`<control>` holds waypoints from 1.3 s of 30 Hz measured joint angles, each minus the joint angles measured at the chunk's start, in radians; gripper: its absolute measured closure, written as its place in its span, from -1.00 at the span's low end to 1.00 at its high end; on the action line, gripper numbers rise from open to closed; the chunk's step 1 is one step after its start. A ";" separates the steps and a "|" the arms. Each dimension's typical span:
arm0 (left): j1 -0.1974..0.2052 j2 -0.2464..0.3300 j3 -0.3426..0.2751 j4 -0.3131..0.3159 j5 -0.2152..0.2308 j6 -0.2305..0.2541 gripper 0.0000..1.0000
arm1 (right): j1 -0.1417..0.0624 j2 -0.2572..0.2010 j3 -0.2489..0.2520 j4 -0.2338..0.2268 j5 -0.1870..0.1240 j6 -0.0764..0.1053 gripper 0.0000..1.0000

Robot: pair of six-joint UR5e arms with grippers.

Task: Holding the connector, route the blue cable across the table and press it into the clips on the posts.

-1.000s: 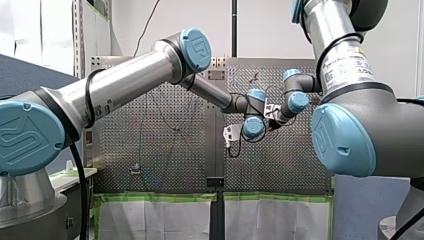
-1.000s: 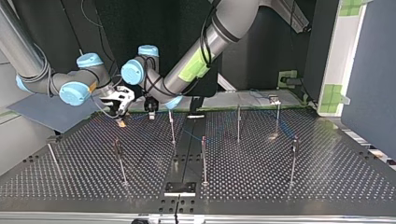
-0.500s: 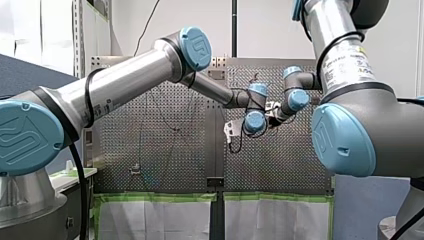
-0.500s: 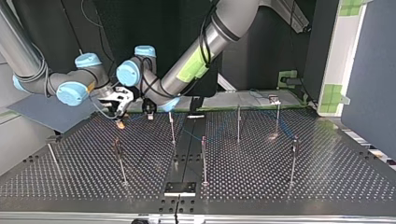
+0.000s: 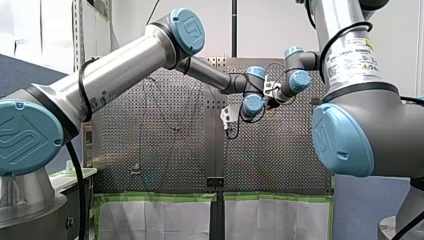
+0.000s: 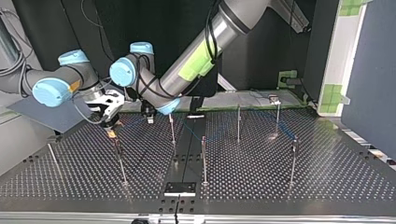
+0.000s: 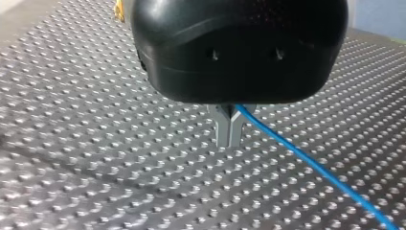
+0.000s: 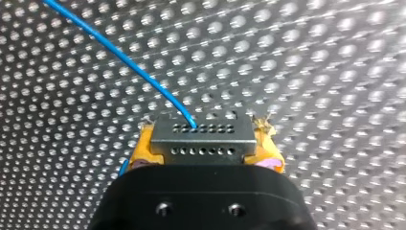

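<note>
In the right wrist view my right gripper (image 8: pixel 206 149) is shut on a grey connector (image 8: pixel 203 129) with rows of small holes, held between yellow pads (image 8: pixel 143 149). The blue cable (image 8: pixel 119 62) leaves the connector's face and runs off over the perforated table. In the left wrist view my left gripper (image 7: pixel 230 141) has its metal fingers (image 7: pixel 222 125) shut on the blue cable (image 7: pixel 306 160), just above the table. At the top view's back left, my right gripper (image 6: pixel 110 128) hangs beside my left gripper (image 6: pixel 149 116), close to a thin post (image 6: pixel 172 130).
Several thin upright posts stand across the perforated table (image 6: pixel 327 177), among them ones at the middle (image 6: pixel 203 158), back right (image 6: pixel 278 116) and front left (image 6: pixel 120 161). A small black plate (image 6: pixel 180 188) lies at the near edge. Green-taped panels border the far side.
My right gripper has moved mostly upward. My left arm has moved up with it, both wrists rising in the front view.
</note>
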 joint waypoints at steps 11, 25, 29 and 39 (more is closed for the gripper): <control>-0.012 0.093 -0.039 -0.009 -0.016 0.017 1.00 | -0.008 -0.096 -0.004 0.049 0.000 0.018 1.00; -0.034 0.201 -0.039 -0.004 -0.017 0.045 1.00 | -0.022 -0.139 -0.004 0.069 -0.002 0.026 1.00; -0.035 0.205 -0.039 0.013 -0.007 0.058 1.00 | -0.024 -0.140 -0.011 0.072 -0.004 0.026 1.00; -0.017 0.202 -0.042 0.057 0.049 0.072 1.00 | -0.029 -0.140 -0.055 0.086 -0.031 0.033 1.00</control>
